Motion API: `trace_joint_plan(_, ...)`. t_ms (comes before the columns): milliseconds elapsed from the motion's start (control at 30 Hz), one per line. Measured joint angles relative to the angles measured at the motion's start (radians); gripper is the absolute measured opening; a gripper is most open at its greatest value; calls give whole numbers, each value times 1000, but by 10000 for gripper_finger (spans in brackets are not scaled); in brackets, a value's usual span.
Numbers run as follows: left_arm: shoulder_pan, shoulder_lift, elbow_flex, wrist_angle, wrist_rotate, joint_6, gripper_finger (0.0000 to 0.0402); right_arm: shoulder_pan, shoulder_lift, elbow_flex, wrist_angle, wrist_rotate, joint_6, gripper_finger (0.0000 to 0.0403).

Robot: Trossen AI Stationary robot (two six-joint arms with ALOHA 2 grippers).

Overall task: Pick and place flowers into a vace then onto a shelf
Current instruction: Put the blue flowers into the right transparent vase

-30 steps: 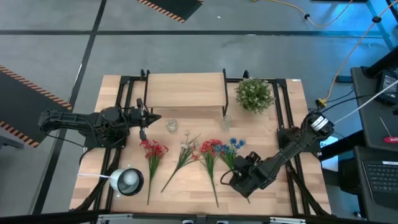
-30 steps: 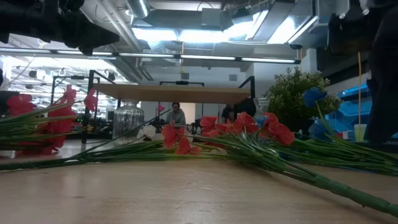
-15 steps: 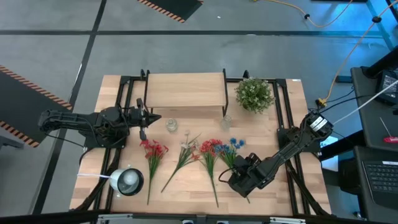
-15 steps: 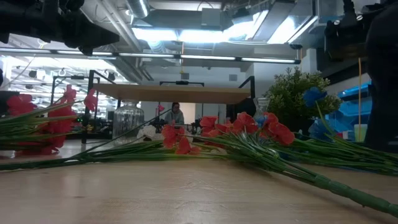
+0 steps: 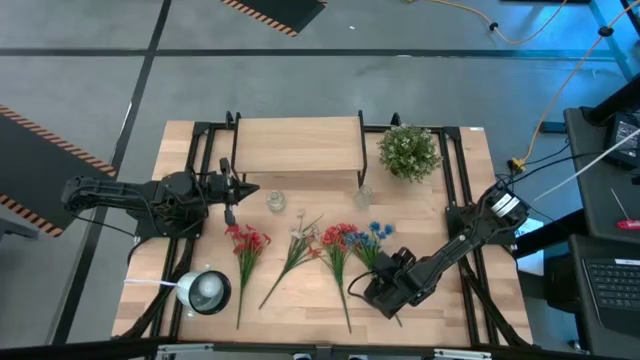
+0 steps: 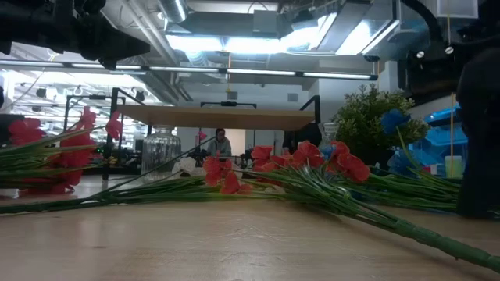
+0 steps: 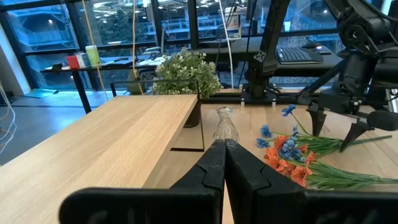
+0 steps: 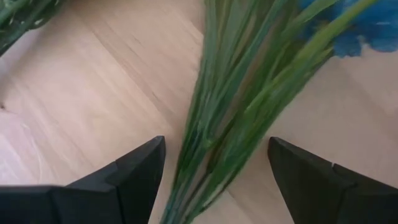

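**Over the blue sprig, jaws wide**

On the wooden tabletop (image 5: 455,150) everything lies spread out. At its far edge stands the shelf (image 5: 297,148), a light-wood board on thin black legs, with nothing on it. Beside the shelf's right end sits a bushy green plant (image 5: 408,151) with tiny white flowers.

From the right, the dark right arm (image 5: 478,232) reaches down to the near side of the table. Its right gripper (image 5: 374,296) hangs low over the stems of the blue sprig (image 5: 374,240), fingers spread wide to either side of the green stems, not closed on them. From the left, the left arm (image 5: 130,200) waits near the shelf's left end, the left gripper (image 5: 243,191) pinched shut and empty.

Four flowers lie in a row on the table, in front of the shelf: a red sprig (image 5: 246,250) farthest left, the whitish-cream sprig (image 5: 297,252) next, a second red sprig (image 5: 338,250), then the blue one. Near the front left corner sits a round silvery lamp head (image 5: 206,291).

Just in front of the shelf stand two small clear glass vases, one (image 5: 275,201) towards the left and one (image 5: 363,195) by the shelf's right leg, both upright and without flowers.
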State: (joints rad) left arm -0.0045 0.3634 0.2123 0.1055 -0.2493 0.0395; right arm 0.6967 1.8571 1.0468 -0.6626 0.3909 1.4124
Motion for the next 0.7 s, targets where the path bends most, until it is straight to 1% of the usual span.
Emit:
trace_joint_plan(233, 0, 0, 0, 0, 0, 0, 4, -7, 7, 1, 2, 7, -1, 285)
trace_joint_plan(333, 0, 0, 0, 0, 0, 0, 4, -17, 6, 2, -1, -6, -1, 272)
trace_joint_plan(467, 0, 0, 0, 0, 0, 0, 4, -26, 5, 3, -4, -25, -2, 237)
trace_joint_plan(700, 0, 0, 0, 0, 0, 0, 4, -28, 5, 2, -10, -34, -4, 154)
